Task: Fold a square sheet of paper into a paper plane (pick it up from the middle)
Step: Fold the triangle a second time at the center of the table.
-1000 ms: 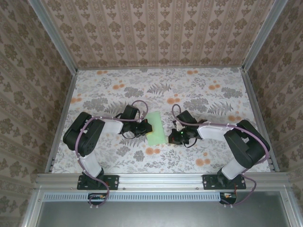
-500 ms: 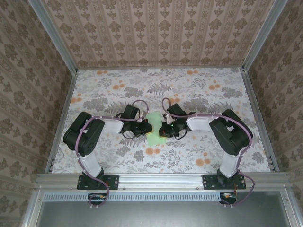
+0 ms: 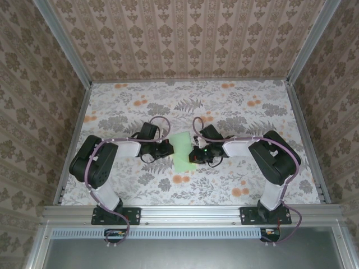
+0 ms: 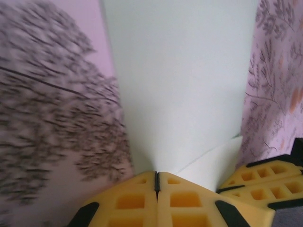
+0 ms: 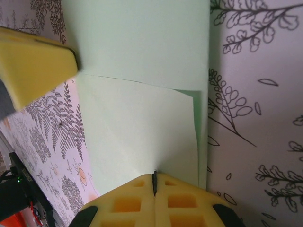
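left tool point(image 3: 170, 149), right tool point(image 3: 193, 155) hemming the paper point(image 3: 182, 145), far tabletop point(image 3: 235, 103) open

Left gripper point(image 3: 169, 149) and right gripper point(image 3: 194, 156) face each other, both closed.

I am working on the square sheet of paper point(image 3: 183, 147) with my left gripper point(image 3: 169, 149) and right gripper point(image 3: 194, 156) at opposite edges.

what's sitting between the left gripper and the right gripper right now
The square sheet of paper, partly folded, lies between the left gripper and the right gripper; the top external view shows it.
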`<action>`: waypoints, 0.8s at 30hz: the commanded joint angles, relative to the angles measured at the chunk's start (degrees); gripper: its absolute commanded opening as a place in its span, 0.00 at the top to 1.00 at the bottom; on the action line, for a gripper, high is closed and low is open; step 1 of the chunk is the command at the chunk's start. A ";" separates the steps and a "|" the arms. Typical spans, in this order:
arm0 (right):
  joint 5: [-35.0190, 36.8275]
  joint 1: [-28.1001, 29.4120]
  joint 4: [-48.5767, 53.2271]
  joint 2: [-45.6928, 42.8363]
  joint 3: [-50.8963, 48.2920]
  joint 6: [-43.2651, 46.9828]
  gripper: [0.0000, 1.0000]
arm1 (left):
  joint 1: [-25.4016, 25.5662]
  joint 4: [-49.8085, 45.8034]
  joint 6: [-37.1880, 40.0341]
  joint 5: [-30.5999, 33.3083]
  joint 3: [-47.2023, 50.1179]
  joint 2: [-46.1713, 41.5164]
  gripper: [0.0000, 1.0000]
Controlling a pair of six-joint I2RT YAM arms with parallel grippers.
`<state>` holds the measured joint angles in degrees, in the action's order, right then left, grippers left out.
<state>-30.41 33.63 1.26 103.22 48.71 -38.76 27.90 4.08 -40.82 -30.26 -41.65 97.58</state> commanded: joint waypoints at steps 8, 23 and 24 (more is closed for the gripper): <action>-0.98 -0.32 0.51 -4.76 0.83 -3.05 0.89 | -3.87 -12.25 3.93 5.80 -3.95 -10.40 0.61; 2.11 -3.71 4.35 -5.97 6.17 13.72 0.40 | -7.42 -15.79 4.94 5.66 -0.19 -22.43 0.00; 0.29 -3.82 3.87 -5.03 6.62 14.68 0.41 | -7.42 -15.55 4.70 5.12 0.08 -22.43 0.00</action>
<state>-27.73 30.37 3.66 95.57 53.28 -29.30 20.80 -10.74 -36.82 -24.21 -42.76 76.07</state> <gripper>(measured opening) 0.593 0.996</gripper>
